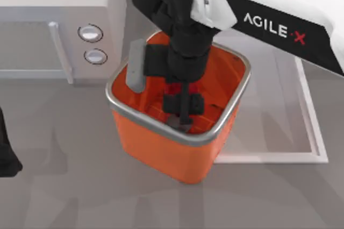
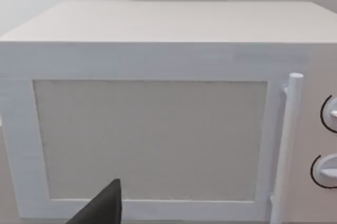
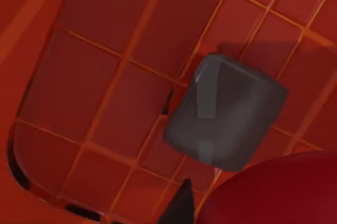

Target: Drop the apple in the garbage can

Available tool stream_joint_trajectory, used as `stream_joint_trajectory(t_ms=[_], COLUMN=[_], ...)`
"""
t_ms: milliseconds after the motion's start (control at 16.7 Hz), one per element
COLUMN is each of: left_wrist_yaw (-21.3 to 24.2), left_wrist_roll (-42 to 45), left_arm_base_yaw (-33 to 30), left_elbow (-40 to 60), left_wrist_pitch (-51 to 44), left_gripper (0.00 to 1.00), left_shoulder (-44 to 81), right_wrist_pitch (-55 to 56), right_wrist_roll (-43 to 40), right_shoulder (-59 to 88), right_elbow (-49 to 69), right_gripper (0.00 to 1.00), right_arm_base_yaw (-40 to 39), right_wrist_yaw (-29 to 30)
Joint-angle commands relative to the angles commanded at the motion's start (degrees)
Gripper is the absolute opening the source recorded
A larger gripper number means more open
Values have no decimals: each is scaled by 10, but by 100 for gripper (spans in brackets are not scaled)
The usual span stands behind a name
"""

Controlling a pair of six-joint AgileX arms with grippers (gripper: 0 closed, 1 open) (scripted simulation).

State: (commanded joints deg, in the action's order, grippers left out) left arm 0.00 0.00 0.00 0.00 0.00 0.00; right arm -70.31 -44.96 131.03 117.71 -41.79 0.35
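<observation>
Just beside the garbage can (image 1: 161, 148) stands a microwave (image 1: 59, 19).

A white microwave (image 1: 59, 19) stands well left of the right jaws and farther back on the grey table (image 1: 64, 186). Its upright bar handle (image 1: 60, 51) and two round knobs, upper knob (image 1: 90, 33) and lower knob (image 1: 95, 56), sit on the end of its front nearest those jaws. Straight ahead of the left jaws the same door is closed, with a pale window (image 2: 150, 140); the handle and both knobs lie to one side of it. To the right of the right jaws, a white-rimmed sink (image 1: 312, 132) lies set into the table, its near corner well apart from them
</observation>
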Motion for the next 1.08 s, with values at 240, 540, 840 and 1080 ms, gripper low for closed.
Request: stream_joint_trajectory(t_ms=[240, 540, 840, 1080], left_wrist_yaw=[0, 0, 0, 0], left_wrist_roll=[0, 0, 0, 0], left_arm_base_yaw=[0, 0, 0, 0], left_elbow=[0, 0, 0, 0], left_wrist_pitch=[0, 0, 0, 0], left_gripper=[100, 100, 100, 100], left_shoulder=[0, 0, 0, 0], right_wrist_pitch=[1, 1, 1, 1], right_wrist_roll=[0, 0, 0, 0], right_shoulder=[0, 0, 0, 0], right_elbow=[-1, -1, -1, -1], right_gripper=[0, 38, 75, 100], right_arm_base_yaw=[0, 0, 0, 0], right_wrist_yaw=[0, 0, 0, 0])
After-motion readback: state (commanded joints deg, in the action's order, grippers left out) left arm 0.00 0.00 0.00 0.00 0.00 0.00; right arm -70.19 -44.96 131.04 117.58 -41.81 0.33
